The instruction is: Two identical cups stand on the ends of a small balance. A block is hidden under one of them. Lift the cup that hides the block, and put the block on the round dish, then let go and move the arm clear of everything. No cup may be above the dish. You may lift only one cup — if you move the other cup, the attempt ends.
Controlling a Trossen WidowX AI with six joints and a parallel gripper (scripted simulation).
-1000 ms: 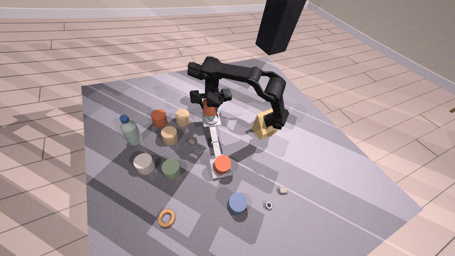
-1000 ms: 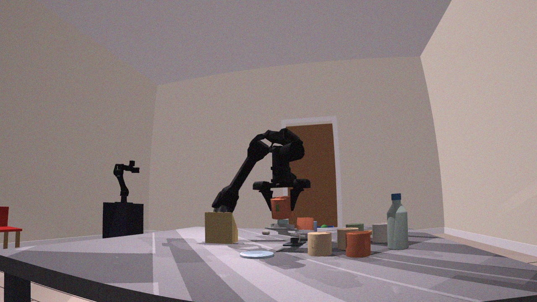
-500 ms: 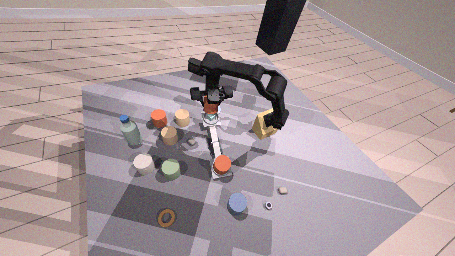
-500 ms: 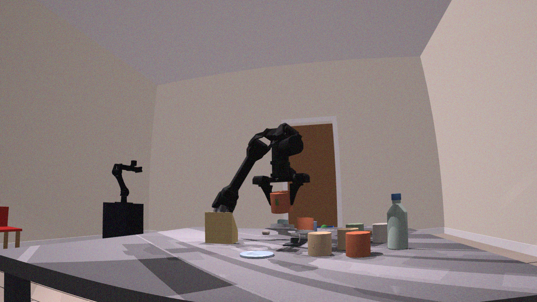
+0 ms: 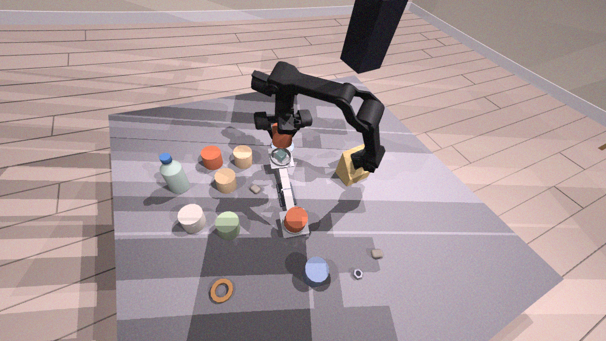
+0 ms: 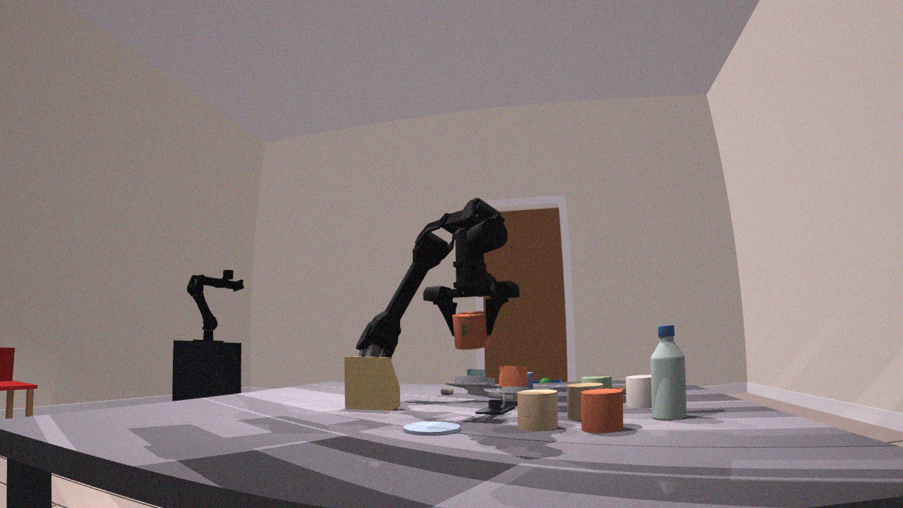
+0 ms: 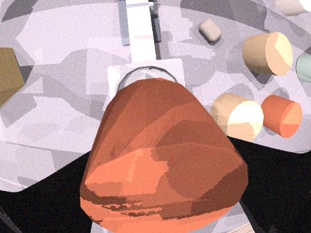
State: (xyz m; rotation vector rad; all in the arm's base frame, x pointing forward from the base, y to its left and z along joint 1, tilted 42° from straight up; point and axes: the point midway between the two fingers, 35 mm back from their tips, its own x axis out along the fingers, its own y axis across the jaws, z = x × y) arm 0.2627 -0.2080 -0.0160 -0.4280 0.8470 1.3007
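My gripper (image 5: 281, 133) (image 6: 472, 328) is shut on an orange cup (image 5: 281, 139) (image 6: 470, 339) (image 7: 162, 145) and holds it in the air above the far end of the balance (image 5: 284, 180) (image 7: 140, 35). A small grey-green block (image 5: 280, 156) (image 6: 475, 372) lies uncovered in the ring on that end's pan; the cup hides it in the wrist view. The second orange cup (image 5: 296, 220) (image 6: 512, 375) stands on the near end. The pale blue round dish (image 5: 291, 147) (image 6: 432, 428) lies on the table beyond the far end, partly hidden behind the held cup in the top view.
Tan cylinders (image 5: 242, 157) (image 5: 225, 181), a red cylinder (image 5: 211, 157) and a bottle (image 5: 174, 175) stand left of the balance. White (image 5: 191, 219), green (image 5: 227, 225) and blue (image 5: 316, 271) cylinders stand nearer. A yellow block (image 5: 348, 169) is beside the arm's base. An orange ring (image 5: 214, 292) lies in front.
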